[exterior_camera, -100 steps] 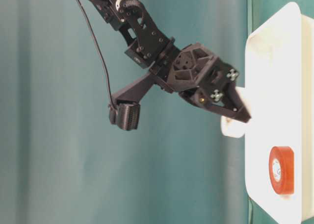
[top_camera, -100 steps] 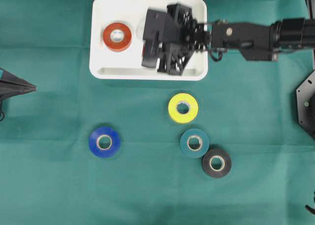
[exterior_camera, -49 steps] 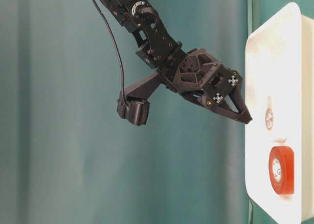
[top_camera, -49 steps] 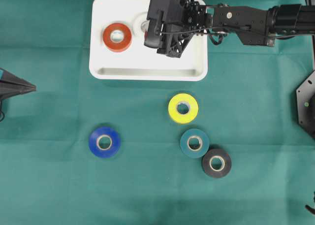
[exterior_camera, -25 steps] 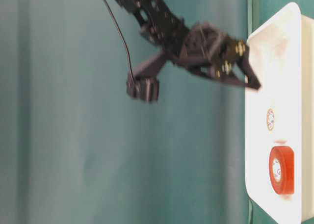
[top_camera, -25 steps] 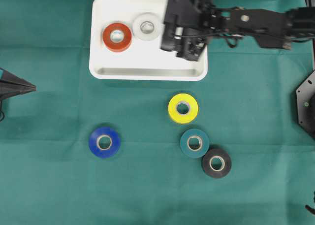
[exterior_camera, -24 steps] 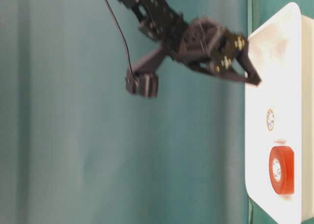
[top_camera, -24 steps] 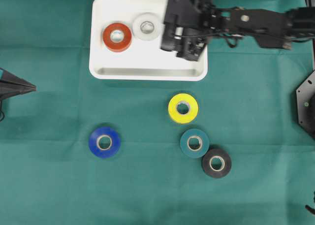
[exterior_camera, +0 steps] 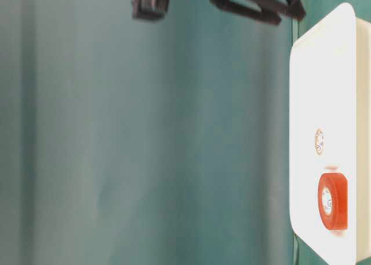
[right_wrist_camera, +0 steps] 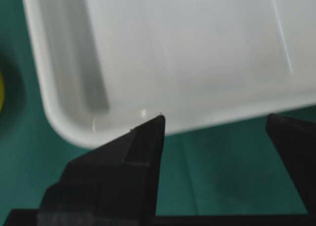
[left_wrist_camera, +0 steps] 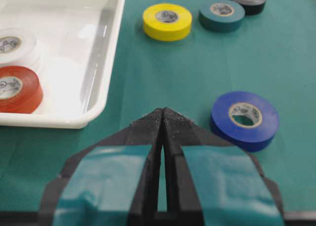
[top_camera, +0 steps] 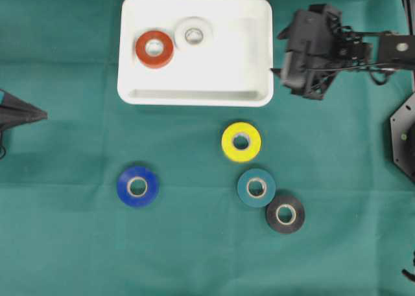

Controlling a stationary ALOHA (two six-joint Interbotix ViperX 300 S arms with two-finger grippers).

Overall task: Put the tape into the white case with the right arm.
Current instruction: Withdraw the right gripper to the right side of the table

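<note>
A: Status? Biggest first.

B: white case (top_camera: 194,89) sits beside the right gripper (right_wrist_camera: 217,124), toward its tips. It holds two rolls, red tape (top_camera: 154,48) and white tape (top_camera: 194,34), well beyond the tips.

A: Claw?

B: Spread wide, empty. Left gripper (left_wrist_camera: 163,118) pressed shut, idle.

A: Left to do?

B: Four, probably: yellow tape (top_camera: 241,141), blue tape (top_camera: 137,186), teal tape (top_camera: 256,188), black tape (top_camera: 284,213) lie outside the case, off to the claw's side.

A shallow white case (top_camera: 194,92) with rounded corners and a raised rim lies flat on green cloth, toward twelve o'clock in the overhead view. Inside, along its far side, a white tape roll (top_camera: 193,34) lies flat with a red tape roll (top_camera: 154,48) touching it at nine o'clock. The right arm's gripper (top_camera: 285,66), black with two long pointed fingers spread apart and empty, sits just off the case's three o'clock edge.
</note>
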